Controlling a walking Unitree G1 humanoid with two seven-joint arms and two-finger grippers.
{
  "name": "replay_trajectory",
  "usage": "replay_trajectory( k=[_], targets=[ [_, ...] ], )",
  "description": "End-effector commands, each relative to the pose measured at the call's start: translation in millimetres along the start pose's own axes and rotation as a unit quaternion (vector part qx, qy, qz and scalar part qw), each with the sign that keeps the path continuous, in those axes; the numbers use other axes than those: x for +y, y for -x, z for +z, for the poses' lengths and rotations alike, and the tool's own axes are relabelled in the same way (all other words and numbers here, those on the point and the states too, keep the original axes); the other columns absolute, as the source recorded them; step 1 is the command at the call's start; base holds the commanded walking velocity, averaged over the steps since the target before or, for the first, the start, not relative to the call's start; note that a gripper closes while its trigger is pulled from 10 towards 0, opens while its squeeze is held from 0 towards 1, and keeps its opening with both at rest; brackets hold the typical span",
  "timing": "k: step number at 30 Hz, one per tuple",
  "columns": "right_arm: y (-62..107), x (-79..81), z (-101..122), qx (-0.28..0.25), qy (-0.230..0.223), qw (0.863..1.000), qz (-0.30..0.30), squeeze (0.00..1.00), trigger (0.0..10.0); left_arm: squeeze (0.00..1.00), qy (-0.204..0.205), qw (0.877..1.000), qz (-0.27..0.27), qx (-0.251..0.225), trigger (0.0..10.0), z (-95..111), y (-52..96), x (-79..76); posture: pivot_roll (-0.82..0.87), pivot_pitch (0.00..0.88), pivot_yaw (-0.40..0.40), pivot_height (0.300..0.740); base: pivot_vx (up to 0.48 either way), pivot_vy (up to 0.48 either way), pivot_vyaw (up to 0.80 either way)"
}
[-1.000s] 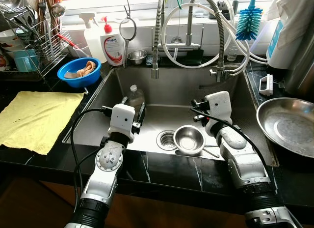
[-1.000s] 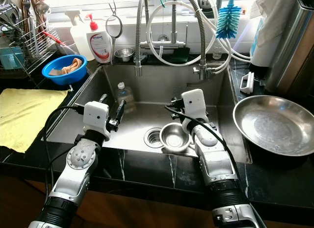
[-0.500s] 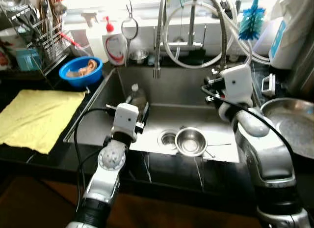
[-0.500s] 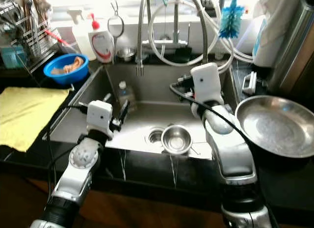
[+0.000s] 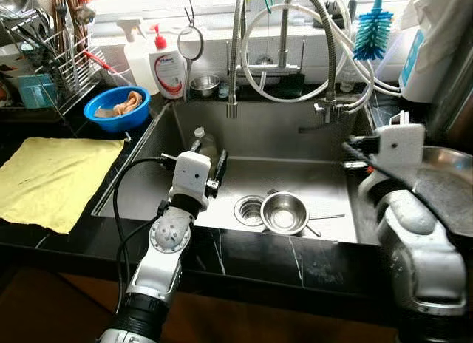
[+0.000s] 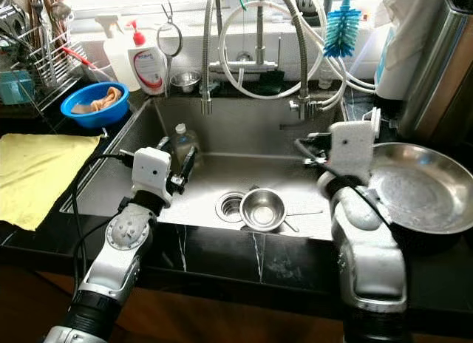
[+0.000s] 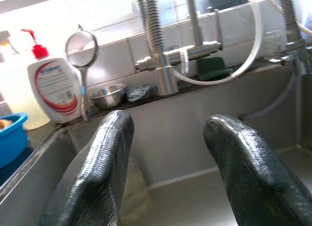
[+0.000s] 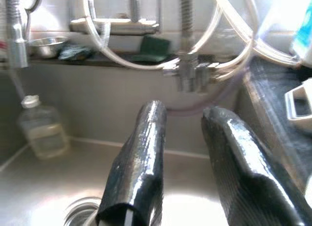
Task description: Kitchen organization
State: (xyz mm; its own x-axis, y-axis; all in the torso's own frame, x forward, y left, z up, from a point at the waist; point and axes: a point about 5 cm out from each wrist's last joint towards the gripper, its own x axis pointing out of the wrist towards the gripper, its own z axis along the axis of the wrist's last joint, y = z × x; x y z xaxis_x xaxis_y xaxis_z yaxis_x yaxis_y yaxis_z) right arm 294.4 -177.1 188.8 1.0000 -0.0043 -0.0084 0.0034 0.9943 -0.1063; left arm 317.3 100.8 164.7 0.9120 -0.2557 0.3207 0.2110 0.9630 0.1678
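**Inspector:** Start with the largest item.

**Assistant:** The sink (image 5: 148, 188), a deep steel basin set into the dark surface (image 5: 66, 239). Next in size, the wide steel pan (image 6: 436, 188) on the surface at the robot's right, just beside the raised right arm. It looks rigid and moderately heavy, and its polished wall is likely slick. I judge the rim the only sound place to take hold.

**Inspector:** Inside the basin?

**Assistant:** A small steel bowl (image 5: 284, 212) stands upright just beside the drain (image 5: 248, 208). Light, stiff and not fragile, by my judgement, but smooth and probably wet. One finger inside the rim and one outside should hold it. A clear bottle (image 8: 43, 134) with a white cap stands near the back left corner. Whether it is plastic or glass I cannot tell. It holds some pale liquid, so there is some weight low down. The body below the shoulder is the place to grip it.

**Inspector:** The grippers?

**Assistant:** The left gripper (image 7: 168, 153) hovers over the left part of the basin, near the bottle, fingers apart and holding nothing. The right gripper (image 8: 187, 153) is up by the basin's right edge, fingers (image 8: 146, 143) parted by a narrow gap, also empty.
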Motion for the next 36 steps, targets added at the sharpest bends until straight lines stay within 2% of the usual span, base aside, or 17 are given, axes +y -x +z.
replay_trajectory(
  k=[1, 3, 5, 6, 7, 10, 11, 14, 16, 20, 26, 27, 28, 29, 34, 36],
  targets=[
    [0.7, 6.9, 4, -0.032, -0.021, 0.999, 0.007, 0.0, 10.0, 0.0, 0.006, 0.999, 0.031, 0.007, 10.0, -3, 3.8, 12.1, -0.26, 0.0, 0.089, 0.74, 0.0, 0.0, 0.0],
    [1.9, 9.9, 5, -0.036, -0.026, 0.999, 0.01, 0.0, 10.0, 0.0, 0.012, 0.999, 0.038, 0.008, 10.0, -4, 5.0, 15.1, -0.26, 0.0, 0.089, 0.74, 0.0, 0.0, 0.0],
    [1.7, 10.0, 2, -0.006, 0.019, 1.0, 0.006, 0.0, 10.0, 0.0, 0.014, 0.999, 0.04, 0.01, 10.0, -4, 5.1, 17.4, -0.25, 0.0, 0.089, 0.74, 0.0, 0.0, 0.0],
    [1.7, 10.0, 2, -0.006, 0.019, 1.0, 0.006, 0.0, 10.0, 0.0, 0.014, 0.999, 0.04, 0.01, 10.0, -4, 5.1, 17.4, -0.25, 0.0, 0.089, 0.74, 0.0, 0.0, 0.0],
    [1.5, 8.8, 0, 0.006, 0.041, 0.999, 0.001, 0.0, 10.0, 0.0, 0.012, 0.999, 0.04, 0.011, 10.0, -4, 5.0, 17.8, -0.25, 0.0, 0.089, 0.74, 0.0, 0.0, 0.0],
    [0.0, 3.3, 10, 0.003, 0.046, 0.999, -0.003, 0.0, 10.0, 0.0, 0.012, 0.999, 0.04, 0.011, 10.0, -4, 4.1, 18.7, -0.27, 0.0, 0.095, 0.74, 0.0, 0.0, 0.0],
    [-0.8, -1.0, 11, 0.007, 0.042, 0.999, -0.013, 1.0, 10.0, 0.0, 0.012, 0.999, 0.035, 0.017, 10.0, -7, 3.6, 15.4, -0.27, 0.0, 0.096, 0.74, 0.0, 0.0, 0.0],
    [1.0, -6.4, 9, 0.034, 0.042, 0.998, -0.041, 1.0, 10.0, 0.0, 0.021, 0.999, 0.028, 0.019, 10.0, -7, 3.3, 9.9, -0.27, 0.0, 0.097, 0.74, 0.0, 0.0, 0.0],
    [1.6, -10.9, 20, 0.055, 0.042, 0.995, -0.071, 1.0, 10.0, 0.0, 0.023, 0.999, 0.022, 0.019, 10.0, -7, 3.1, 8.0, -0.28, 0.0, 0.098, 0.74, 0.0, 0.0, 0.0],
    [1.0, -12.1, 30, 0.057, 0.057, 0.994, -0.069, 1.0, 10.0, 0.0, 0.016, 0.999, 0.017, 0.028, 10.0, -10, 4.1, 7.9, -0.28, 0.0, 0.095, 0.74, 0.0, 0.0, 0.0],
    [4.5, -14.5, 29, 0.087, 0.062, 0.991, -0.077, 1.0, 10.0, 0.0, 0.014, 0.999, 0.015, 0.033, 10.0, -13, 5.3, 8.7, -0.28, 0.0, 0.093, 0.74, 0.0, 0.0, 0.0],
    [5.9, -15.3, 28, 0.098, 0.063, 0.99, -0.078, 0.89, 10.0, 0.0, 0.014, 0.999, 0.011, 0.034, 10.0, -13, 5.6, 7.8, -0.28, 0.0, 0.093, 0.74, 0.0, 0.0, 0.0],
    [6.3, -15.5, 28, 0.1, 0.064, 0.99, -0.078, 0.89, 10.0, 0.0, 0.014, 0.999, 0.011, 0.034, 10.0, -13, 5.6, 7.6, -0.28, 0.0, 0.093, 0.74, 0.0, 0.0, 0.0],
    [7.6, -16.3, 26, 0.108, 0.06, 0.989, -0.08, 0.0, 10.0, 0.0, 0.014, 0.999, 0.008, 0.036, 10.0, -13, 5.9, 6.7, -0.28, 0.0, 0.09, 0.74, 0.0, 0.0, 0.0],
    [10.5, -21.4, 22, 0.128, 0.019, 0.987, -0.099, 0.0, 10.0, 0.0, 0.017, 0.999, 0.006, 0.047, 10.0, -18, 8.7, 4.5, -0.28, 0.0, 0.086, 0.74, 0.0, 0.0, 0.0],
    [9.9, -24.8, 26, 0.125, 0.019, 0.986, -0.107, 0.0, 10.0, 0.0, 0.016, 0.999, 0.005, 0.048, 10.0, -18, 8.8, 4.4, -0.28, 0.0, 0.085, 0.74, 0.0, 0.0, 0.0]
  ],
)
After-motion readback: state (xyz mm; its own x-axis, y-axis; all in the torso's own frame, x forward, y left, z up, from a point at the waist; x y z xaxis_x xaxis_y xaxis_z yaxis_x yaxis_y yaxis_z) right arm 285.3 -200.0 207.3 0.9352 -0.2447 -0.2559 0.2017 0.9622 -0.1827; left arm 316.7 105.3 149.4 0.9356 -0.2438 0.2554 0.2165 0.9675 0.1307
